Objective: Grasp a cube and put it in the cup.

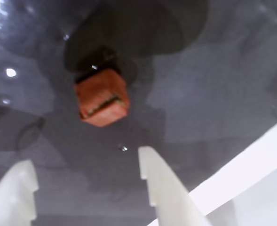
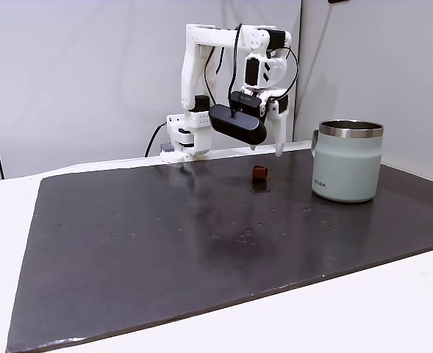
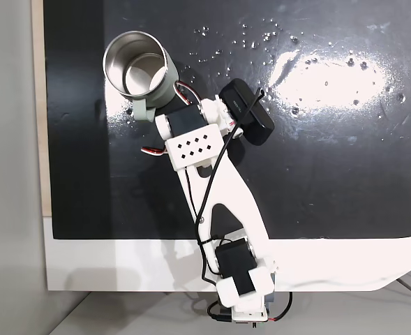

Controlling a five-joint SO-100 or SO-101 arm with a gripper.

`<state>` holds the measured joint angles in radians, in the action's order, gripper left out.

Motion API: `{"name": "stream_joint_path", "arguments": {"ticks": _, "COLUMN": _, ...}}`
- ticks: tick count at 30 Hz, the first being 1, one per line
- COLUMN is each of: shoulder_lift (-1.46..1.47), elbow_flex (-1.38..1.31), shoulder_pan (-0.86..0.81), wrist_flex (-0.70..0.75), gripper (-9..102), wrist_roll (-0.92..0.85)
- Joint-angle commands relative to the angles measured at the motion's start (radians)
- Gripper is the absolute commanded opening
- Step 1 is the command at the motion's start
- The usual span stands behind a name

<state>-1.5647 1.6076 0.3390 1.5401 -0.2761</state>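
The small rust-red cube (image 1: 102, 96) lies on the dark mat, just ahead of my gripper (image 1: 85, 156) in the wrist view. Both white fingers stand wide apart with nothing between them. In a fixed view from the front, the gripper (image 2: 266, 151) hangs open a little above the cube (image 2: 259, 173), fingertips pointing down and clear of it. The pale grey-green cup (image 2: 346, 160) with its steel rim stands upright to the right of the cube, empty as seen from above (image 3: 165, 87). From above, the arm hides the cube.
A black mat (image 2: 165, 250) covers most of the white table (image 2: 392, 309), with small shiny specks on it. The arm's base (image 2: 183, 136) sits at the mat's back edge. A black camera (image 2: 237, 123) rides on the wrist. A wall stands close behind.
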Motion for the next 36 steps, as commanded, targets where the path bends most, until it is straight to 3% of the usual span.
{"name": "stream_joint_path", "arguments": {"ticks": 1, "shoulder_lift": -0.005, "elbow_flex": 0.020, "shoulder_pan": -0.014, "wrist_flex": -0.041, "gripper": 24, "wrist_roll": -0.012}}
{"name": "stream_joint_path", "arguments": {"ticks": 27, "shoulder_lift": 0.110, "elbow_flex": 0.170, "shoulder_pan": -0.005, "wrist_flex": -0.225, "gripper": 24, "wrist_roll": -0.038}}
{"name": "stream_joint_path", "arguments": {"ticks": 36, "shoulder_lift": 0.121, "elbow_flex": 0.186, "shoulder_pan": 0.000, "wrist_flex": -0.247, "gripper": 14, "wrist_roll": -0.041}}
